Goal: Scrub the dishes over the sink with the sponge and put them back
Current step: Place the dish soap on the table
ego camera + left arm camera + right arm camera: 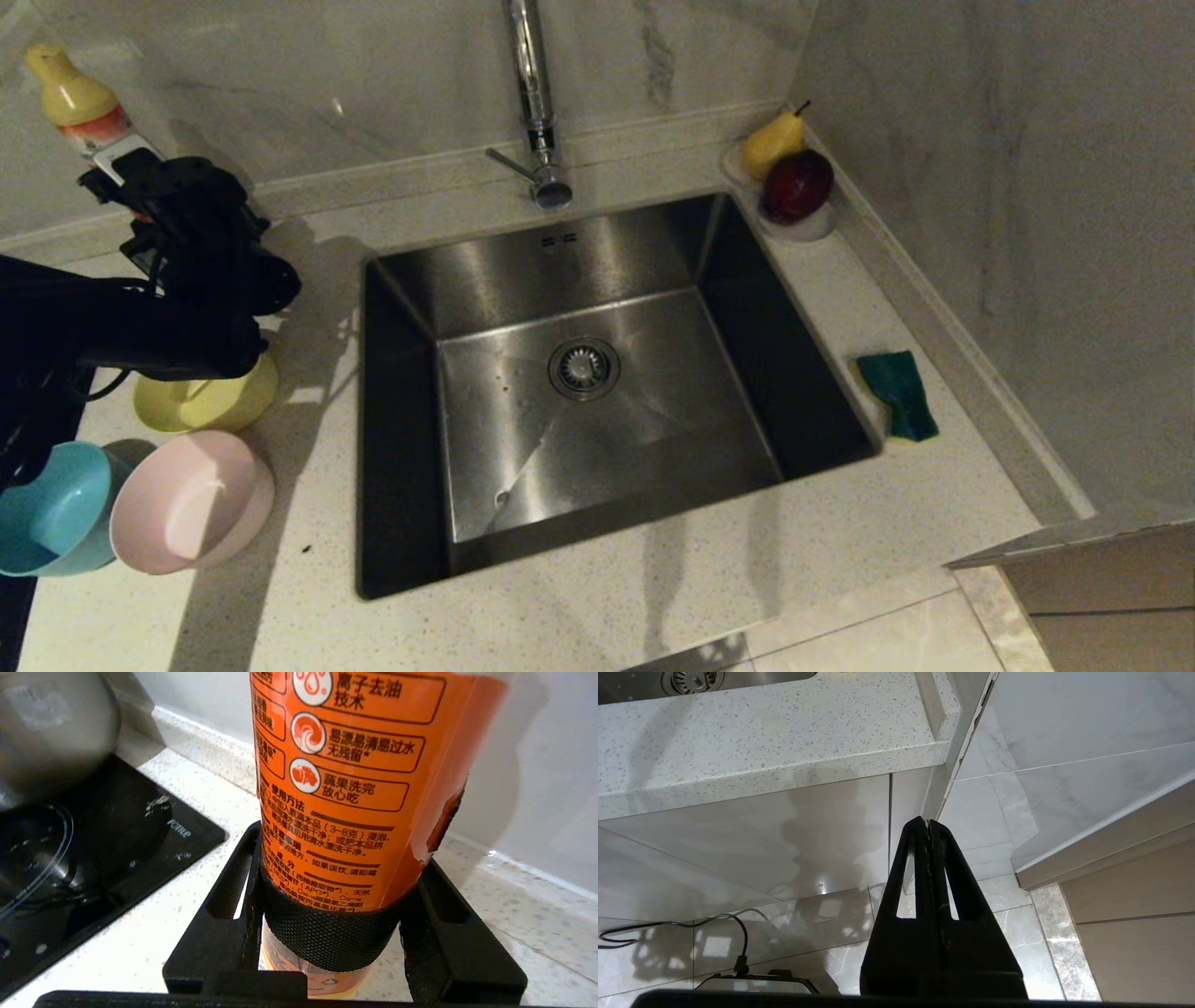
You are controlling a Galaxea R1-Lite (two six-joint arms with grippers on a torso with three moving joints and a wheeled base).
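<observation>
Three bowls stand on the counter left of the sink (560, 271): yellow (210, 397), pink (191, 499) and light blue (56, 509). The sponge (898, 392) lies green face up on the counter right of the sink. My left gripper (131, 177) is at the back left, beyond the yellow bowl. In the left wrist view this gripper (343, 858) is shut on the lower part of an orange-labelled detergent bottle (355, 765), one finger on each side. My right gripper (928, 822) hangs shut and empty just past the counter's front edge.
A tall chrome tap (534, 103) rises behind the sink. A white dish with a pear and a dark red fruit (794, 187) sits in the back right corner. A black hob (93, 858) with a metal pot (51, 728) lies left of the bottle. Walls close in behind and on the right.
</observation>
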